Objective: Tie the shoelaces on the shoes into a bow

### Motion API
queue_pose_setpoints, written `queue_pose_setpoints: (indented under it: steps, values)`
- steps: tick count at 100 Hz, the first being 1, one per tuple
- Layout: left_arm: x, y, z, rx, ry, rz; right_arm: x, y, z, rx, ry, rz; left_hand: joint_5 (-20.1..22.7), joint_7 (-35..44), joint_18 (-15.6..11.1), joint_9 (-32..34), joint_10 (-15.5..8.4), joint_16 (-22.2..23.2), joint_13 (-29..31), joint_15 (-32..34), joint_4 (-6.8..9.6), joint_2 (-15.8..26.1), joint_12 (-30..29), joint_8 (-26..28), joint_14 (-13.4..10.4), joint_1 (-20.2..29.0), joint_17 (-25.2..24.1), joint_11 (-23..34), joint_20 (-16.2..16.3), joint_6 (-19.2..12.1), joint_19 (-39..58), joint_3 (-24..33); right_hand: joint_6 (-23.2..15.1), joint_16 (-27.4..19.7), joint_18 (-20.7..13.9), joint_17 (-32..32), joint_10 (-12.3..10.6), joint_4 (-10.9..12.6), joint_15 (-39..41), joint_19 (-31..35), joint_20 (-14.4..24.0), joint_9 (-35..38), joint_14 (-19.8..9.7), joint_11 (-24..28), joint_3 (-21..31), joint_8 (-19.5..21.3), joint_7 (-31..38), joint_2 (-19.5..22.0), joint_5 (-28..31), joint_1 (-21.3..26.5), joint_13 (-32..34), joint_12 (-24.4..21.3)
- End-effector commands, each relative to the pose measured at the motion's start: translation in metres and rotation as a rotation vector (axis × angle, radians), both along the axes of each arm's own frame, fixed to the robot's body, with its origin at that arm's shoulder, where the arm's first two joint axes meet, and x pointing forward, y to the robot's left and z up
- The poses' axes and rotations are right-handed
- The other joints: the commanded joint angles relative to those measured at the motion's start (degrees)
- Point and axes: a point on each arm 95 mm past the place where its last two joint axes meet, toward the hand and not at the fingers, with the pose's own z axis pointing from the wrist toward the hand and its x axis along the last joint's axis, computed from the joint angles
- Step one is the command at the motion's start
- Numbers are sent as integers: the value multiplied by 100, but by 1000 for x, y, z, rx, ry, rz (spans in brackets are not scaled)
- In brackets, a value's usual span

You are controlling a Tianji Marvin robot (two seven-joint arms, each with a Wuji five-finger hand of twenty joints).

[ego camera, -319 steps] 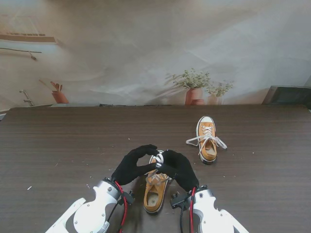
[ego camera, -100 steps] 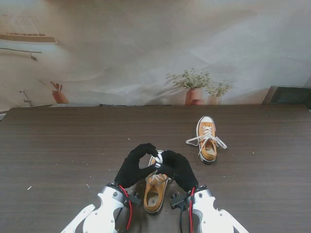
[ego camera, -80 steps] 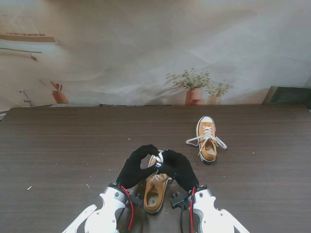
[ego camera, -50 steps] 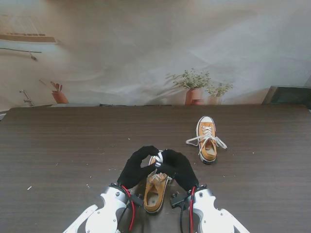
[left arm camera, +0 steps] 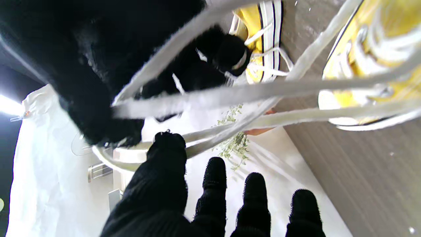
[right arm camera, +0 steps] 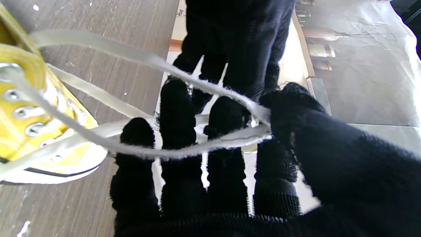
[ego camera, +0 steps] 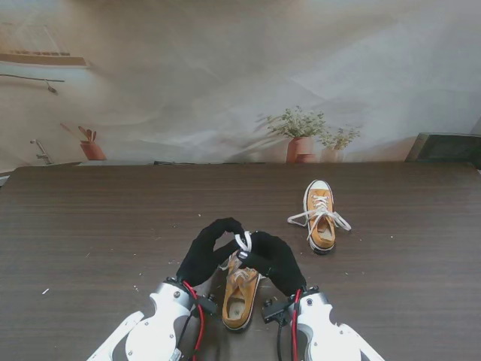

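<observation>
Shoelaces (ego camera: pixel 243 242) pinched between both hands' fingers (right arm camera: pixel 289 108).

I note a dark wooden table (ego camera: pixel 98 218) bearing one yellow shoe (ego camera: pixel 240 293) at 6 o'clock and another shoe (ego camera: pixel 321 214) at 2 o'clock.

Both arms rise from the bottom corners of the stand view, white wrists angled inward toward 12 o'clock. The left hand (ego camera: pixel 208 254) in its black glove curls its fingers (left arm camera: pixel 214 174) toward 2 o'clock, pinching a lace. The right hand (ego camera: pixel 275 260) leans toward 11 o'clock, thumb (right arm camera: pixel 292 108) pressed on a lace strand, fingertips meeting the left's
</observation>
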Motion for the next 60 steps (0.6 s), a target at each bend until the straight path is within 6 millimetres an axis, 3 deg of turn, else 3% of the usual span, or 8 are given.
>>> queue_pose_setpoints:
  steps: [1, 27, 60]
  values:
    - [7, 3, 14, 2, -23, -6, 0, 0, -2, -10, 5, 5, -80, 101, -232, -159, 1, -135, -117, -141, -50, 286, -166, 114, -58, 186, -52, -131, 87, -8, -50, -237, -473, -45, -6, 10, 37, 7, 99, -45, -39, 190, -139, -30, -125, 240, 347, 110, 271, 214, 57, -25]
    - [19, 21, 29, 45, -65, 27, 5, -5, -3, -34, -9, -33, 67, -17, -218, -84, 19, -139, -76, -152, -48, 257, -254, -26, -45, 183, -15, -160, 83, 76, -45, -240, -498, -45, 50, 117, -5, 1, 128, -27, -44, 523, -93, -86, -158, 187, 307, 135, 254, 165, 218, -136]
    - [12, 46, 50, 36, -124, 66, 18, -12, -9, -148, -96, -115, 138, -53, -165, 28, 55, -132, 26, -132, -47, 249, -296, -64, 5, 161, 36, -144, 78, 98, -37, -242, -401, -21, 150, 458, -78, -4, 226, 169, -30, 1118, -16, -112, -202, -248, 262, 187, 282, 70, 661, -138]
